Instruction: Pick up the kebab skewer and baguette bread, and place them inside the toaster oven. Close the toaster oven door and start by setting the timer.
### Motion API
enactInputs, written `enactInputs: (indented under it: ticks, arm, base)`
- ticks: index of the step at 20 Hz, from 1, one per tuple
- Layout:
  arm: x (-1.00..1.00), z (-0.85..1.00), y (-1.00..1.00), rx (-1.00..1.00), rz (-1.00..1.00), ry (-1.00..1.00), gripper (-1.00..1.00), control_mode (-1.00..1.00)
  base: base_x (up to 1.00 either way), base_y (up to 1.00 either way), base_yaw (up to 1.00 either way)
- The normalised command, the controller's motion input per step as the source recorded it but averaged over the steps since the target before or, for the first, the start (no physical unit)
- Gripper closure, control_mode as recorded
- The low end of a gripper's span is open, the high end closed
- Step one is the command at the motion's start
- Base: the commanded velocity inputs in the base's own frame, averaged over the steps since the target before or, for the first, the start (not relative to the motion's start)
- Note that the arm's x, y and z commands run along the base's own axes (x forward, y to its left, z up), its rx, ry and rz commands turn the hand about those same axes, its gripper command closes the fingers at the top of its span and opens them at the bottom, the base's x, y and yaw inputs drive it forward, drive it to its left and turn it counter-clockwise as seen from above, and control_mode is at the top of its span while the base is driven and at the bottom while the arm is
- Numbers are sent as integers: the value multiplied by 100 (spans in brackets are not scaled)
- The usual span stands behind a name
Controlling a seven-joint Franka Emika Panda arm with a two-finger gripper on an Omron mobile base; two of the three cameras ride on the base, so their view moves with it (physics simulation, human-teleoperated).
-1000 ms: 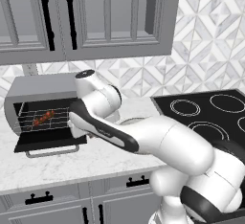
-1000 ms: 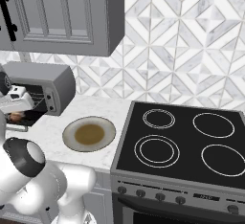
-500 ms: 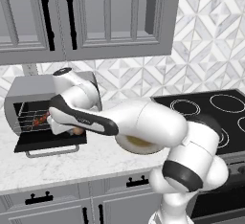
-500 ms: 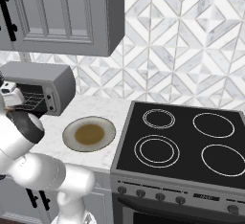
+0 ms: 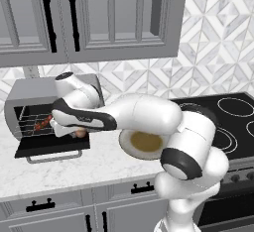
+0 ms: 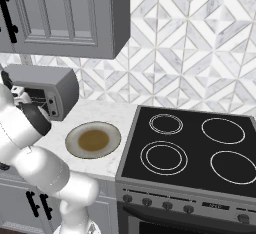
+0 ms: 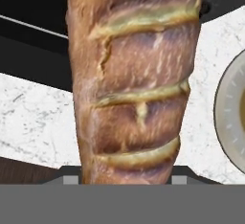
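Observation:
The toaster oven (image 5: 29,96) stands at the left of the counter, and its dark door (image 5: 52,146) lies folded down flat. On the wire rack inside rests the kebab skewer (image 5: 42,123), a thin stick with red-brown chunks. My gripper (image 5: 74,131) hangs just above the door at the oven's mouth, shut on the baguette bread (image 5: 80,133). In the hand view the scored tan loaf (image 7: 139,84) runs up from between my gripper (image 7: 124,180) fingers, above the dark door (image 7: 28,31). The oven (image 6: 47,90) also appears in the right base view.
A round beige plate (image 5: 144,144) with a brown centre sits on the marble counter between the oven and the black stove (image 6: 190,150). The same plate (image 7: 234,117) edges in at the right of the hand view. Grey wall cabinets (image 5: 89,18) hang overhead.
The arm has swung left and its elbow has risen, keeping the baguette just in front of the oven's open mouth. The skewer has stayed on the rack.

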Motion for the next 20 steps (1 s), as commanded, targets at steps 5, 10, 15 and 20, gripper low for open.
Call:
enactInputs:
  ticks: [5, 10, 15, 20]
  arm:
    - [41, 0, 9, 1, 0, 0, 100, -100]
    - [27, 0, 18, 0, 0, 0, 100, -100]
    - [21, -1, 21, 0, 0, 0, 100, -100]
    - [31, -5, 13, 0, 0, 0, 100, -100]
  base:
    - [0, 0, 0]
    - [0, 0, 0]
    - [0, 0, 0]
    - [0, 0, 0]
